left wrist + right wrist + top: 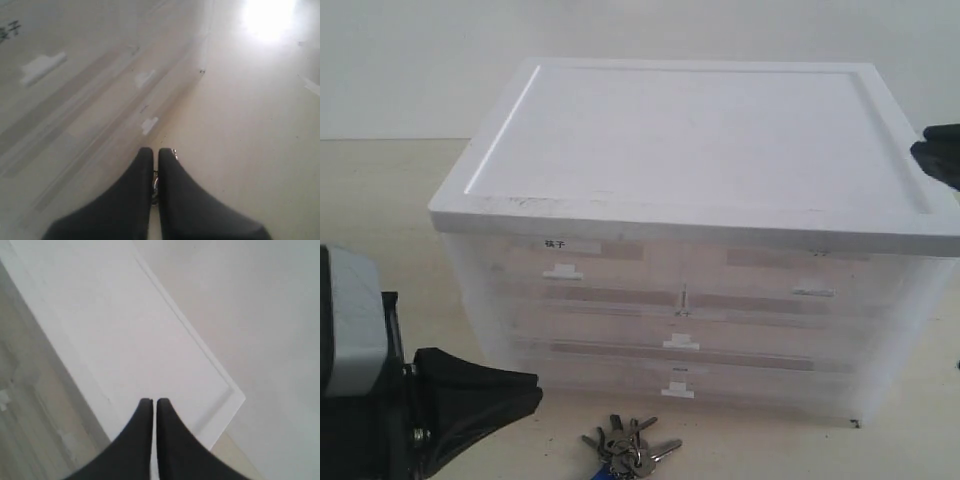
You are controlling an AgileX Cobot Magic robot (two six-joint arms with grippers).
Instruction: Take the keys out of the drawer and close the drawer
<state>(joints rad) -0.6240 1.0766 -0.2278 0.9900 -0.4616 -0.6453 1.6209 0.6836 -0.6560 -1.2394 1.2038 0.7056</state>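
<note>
The keys [628, 448] are lying on the desk [380, 220] just in front of the cabinet [690, 140]. The drawer [800, 272], on the right of the cabinet's top row, is sitting flush with its neighbours and is apparently closed, though the translucent front blurs its edges. The left end effector [532, 385] is hovering low by the cabinet's front left corner, fingers pressed together, gripping nothing. The right end effector [154, 401] is hanging above the cabinet's top right corner, likewise pinched closed and empty.
</note>
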